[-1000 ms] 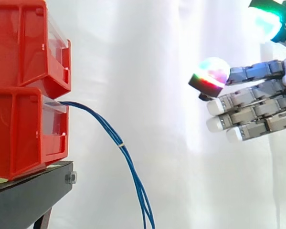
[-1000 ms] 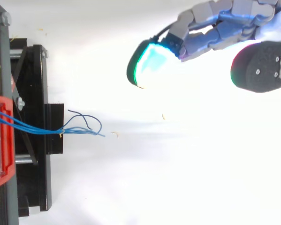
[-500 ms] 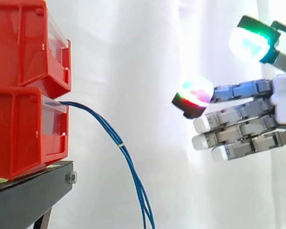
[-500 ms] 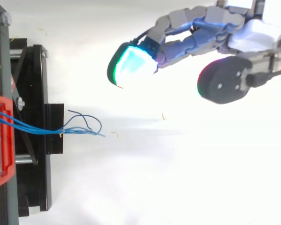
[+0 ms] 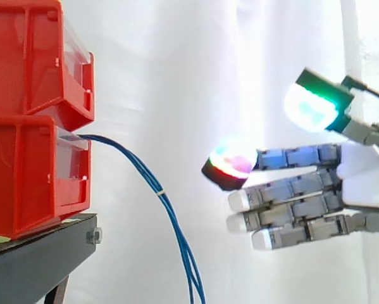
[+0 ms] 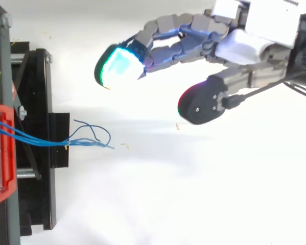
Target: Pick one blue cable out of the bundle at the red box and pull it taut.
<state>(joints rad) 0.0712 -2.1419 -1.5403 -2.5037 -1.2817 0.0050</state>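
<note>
We logged approach step: hand [image 5: 361, 185] empty, fingers straight & spread, well apart from blue cables [image 5: 171, 217] at red box [image 5: 24, 177]; next move req'd pinching one strand.

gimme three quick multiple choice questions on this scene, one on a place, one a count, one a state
1. Where do the blue cables come out?
A) the upper bin
B) the lower red bin
C) under the black stand

2. How many red bins are stacked on the stand?
A) one
B) two
C) three

3. What state is the hand in?
A) shut on a cable
B) pressing on a bin
C) open, apart from the cables

Answers:
1 B: in the side view the bundle leaves the front of the lower bin and droops down.
2 B: the side view shows one bin on top of another.
3 C: its fingers are straight and white curtain shows between them and the bundle.
</note>
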